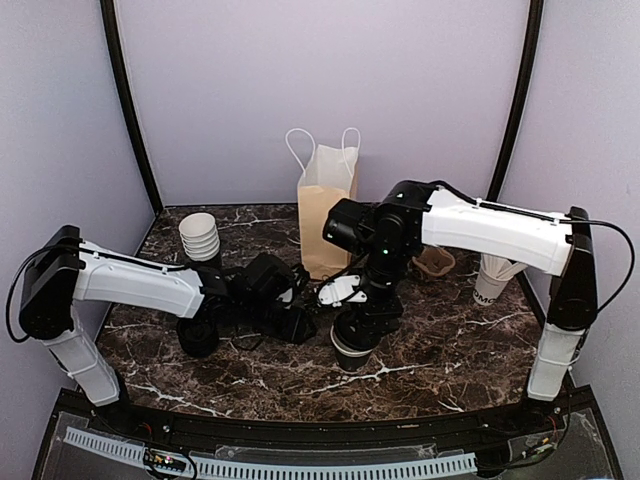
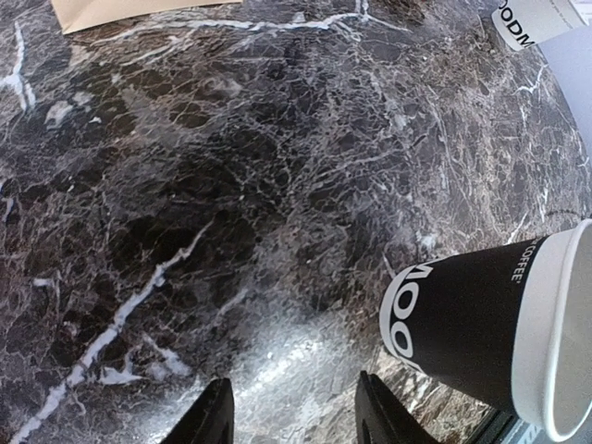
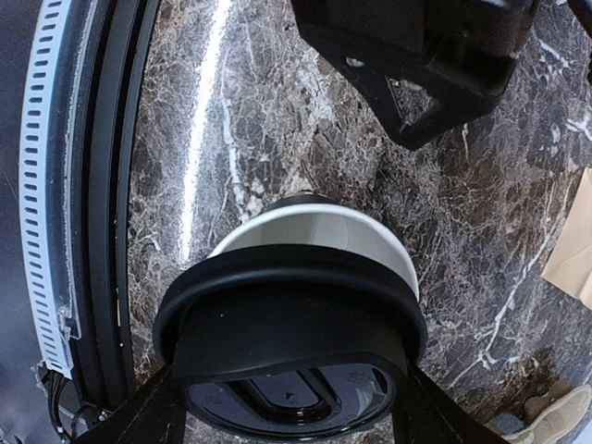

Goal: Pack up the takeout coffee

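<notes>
The takeout coffee cup (image 1: 353,347), black paper with a white inside, stands near the table's front edge. Right above it, my right gripper (image 3: 287,416) is shut on the round black lid (image 3: 291,319). The lid sits tilted over the cup's white rim (image 3: 314,227), which shows past its far edge. In the left wrist view the cup (image 2: 472,328) stands just right of my left gripper (image 2: 296,416). That gripper is open, low over bare marble, with nothing between its fingers (image 2: 215,416). The brown paper bag (image 1: 325,205) stands upright behind.
A stack of lidless black-and-white cups (image 1: 200,238) stands at the back left, with a black round object (image 1: 198,338) in front of it. A white cup of stirrers (image 1: 492,280) and a brown cardboard piece (image 1: 435,262) are at the right. The left gripper body (image 3: 435,55) is close to the left of the cup.
</notes>
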Tool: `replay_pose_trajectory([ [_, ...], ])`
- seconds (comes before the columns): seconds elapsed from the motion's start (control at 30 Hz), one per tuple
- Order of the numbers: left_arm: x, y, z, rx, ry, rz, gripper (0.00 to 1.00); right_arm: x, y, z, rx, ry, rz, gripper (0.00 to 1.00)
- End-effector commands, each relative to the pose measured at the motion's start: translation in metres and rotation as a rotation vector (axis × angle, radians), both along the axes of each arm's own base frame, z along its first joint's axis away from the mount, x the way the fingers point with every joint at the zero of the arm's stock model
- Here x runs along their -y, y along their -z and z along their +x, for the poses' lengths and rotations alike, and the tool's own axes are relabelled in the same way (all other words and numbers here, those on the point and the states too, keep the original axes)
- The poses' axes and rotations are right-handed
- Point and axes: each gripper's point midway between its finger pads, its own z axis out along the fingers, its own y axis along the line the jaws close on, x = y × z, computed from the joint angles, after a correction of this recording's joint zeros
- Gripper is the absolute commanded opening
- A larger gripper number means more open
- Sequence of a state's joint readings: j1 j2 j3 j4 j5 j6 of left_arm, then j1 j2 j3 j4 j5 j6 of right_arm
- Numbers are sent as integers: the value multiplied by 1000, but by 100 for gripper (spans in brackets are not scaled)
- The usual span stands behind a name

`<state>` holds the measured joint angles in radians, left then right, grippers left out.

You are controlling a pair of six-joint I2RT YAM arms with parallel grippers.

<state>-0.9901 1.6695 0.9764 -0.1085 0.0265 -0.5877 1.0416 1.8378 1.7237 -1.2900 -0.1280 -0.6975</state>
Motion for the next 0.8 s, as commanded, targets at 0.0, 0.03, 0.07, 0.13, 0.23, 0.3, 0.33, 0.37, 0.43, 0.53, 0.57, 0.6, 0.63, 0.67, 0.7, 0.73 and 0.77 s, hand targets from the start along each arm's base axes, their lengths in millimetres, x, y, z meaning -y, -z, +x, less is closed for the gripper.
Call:
replay_pose_trajectory([
  [0.0, -17, -5, 3, 28, -57, 5, 48, 1, -2, 2, 15, 18, -53, 74],
  [0.03, -20, -4, 2, 28, -59, 10, 48, -1, -1, 4, 19, 25, -56, 75],
  [0.07, -21, -3, 2, 30, -60, 15, 48, -2, 0, 6, 23, 30, -60, 75],
  [0.13, -24, -3, 2, 35, -61, 21, 48, -4, 2, 9, 36, 40, -61, 75],
  [0.23, -28, -1, 1, 35, -61, 28, 48, -5, 4, 10, 37, 40, -68, 76],
  [0.3, -29, 0, 0, 33, -58, 32, 48, -6, 6, 8, 29, 35, -71, 76],
  [0.33, -29, 0, 0, 34, -56, 34, 48, -6, 6, 7, 26, 32, -74, 76],
  [0.37, -29, 0, 0, 34, -56, 35, 48, -6, 6, 5, 23, 28, -75, 77],
  [0.43, -31, 0, 1, 35, -60, 37, 49, -7, 7, 1, 9, 23, -78, 78],
  [0.53, -32, -1, 2, 36, -68, 23, 48, -8, 10, 1, 4, 27, -85, 78],
  [0.57, -33, -2, 3, 36, -70, 18, 48, -8, 12, 1, 4, 26, -89, 78],
  [0.6, -33, -3, 3, 38, -75, 10, 49, -8, 13, 1, 3, 24, -92, 78],
  [0.63, -33, -4, 3, 41, -78, 3, 49, -8, 14, 1, 1, 23, -93, 78],
  [0.67, -35, -4, 3, 39, -84, 0, 49, -9, 14, 1, -1, 22, -93, 78],
  [0.7, -35, -4, 3, 38, -89, -5, 49, -10, 13, 1, -4, 23, -90, 78],
  [0.73, -37, -3, 2, 36, -90, -5, 49, -11, 13, 0, -7, 22, -93, 78],
  [0.77, -37, -3, 2, 33, -90, -8, 49, -12, 14, 0, -11, 21, -95, 78],
])
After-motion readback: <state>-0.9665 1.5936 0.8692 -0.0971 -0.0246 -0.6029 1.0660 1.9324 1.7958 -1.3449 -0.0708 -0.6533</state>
